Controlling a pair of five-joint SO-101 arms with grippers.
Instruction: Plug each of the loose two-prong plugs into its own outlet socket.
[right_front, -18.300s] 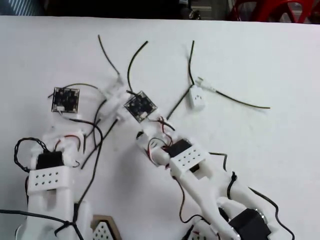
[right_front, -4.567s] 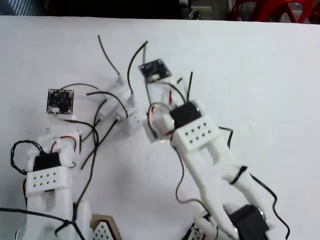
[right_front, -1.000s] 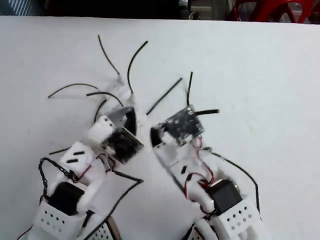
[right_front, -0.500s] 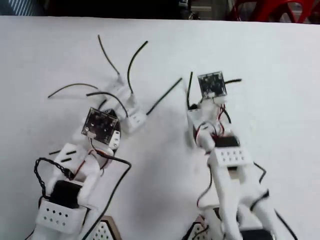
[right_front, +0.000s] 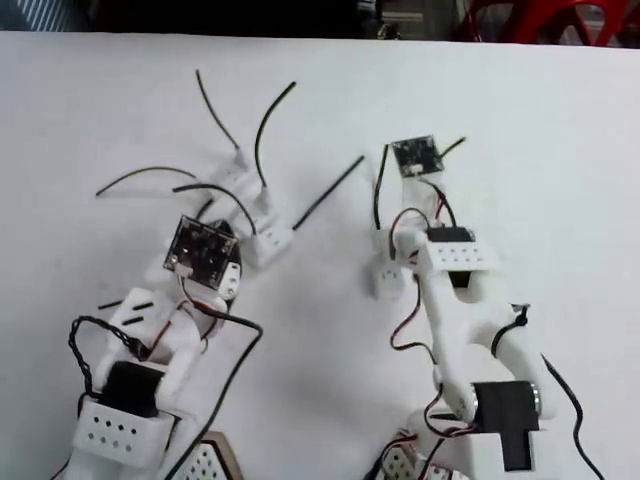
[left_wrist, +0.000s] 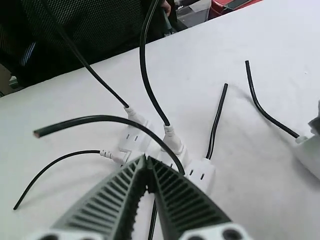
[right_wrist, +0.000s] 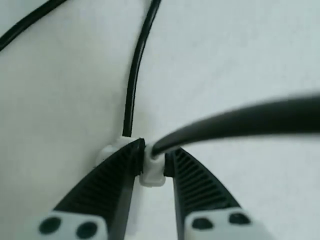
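Note:
My right gripper (right_wrist: 150, 156) is shut on a white two-prong plug (right_wrist: 152, 169), whose thick black cable runs off toward the camera. The plug sits right against a lone white outlet socket (right_wrist: 111, 150) (right_front: 388, 276); I cannot tell whether its prongs are in. My left gripper (left_wrist: 146, 161) is shut on nothing and hovers just short of a cluster of three white sockets (left_wrist: 202, 173) (right_front: 270, 242). Two of them carry plugs (left_wrist: 171, 140) with black cables standing up.
Black cable ends (right_front: 327, 192) fan out over the white table (right_front: 560, 130) around the socket cluster. A loose cable (left_wrist: 265, 107) leads to another white socket (left_wrist: 311, 150) at the left wrist view's edge. The table's far edge (right_front: 320, 36) meets a dark background.
The right arm has stretched farther out over the lone socket, and its wrist has tipped down. The left arm swung toward the socket cluster a second ago and has kept still since.

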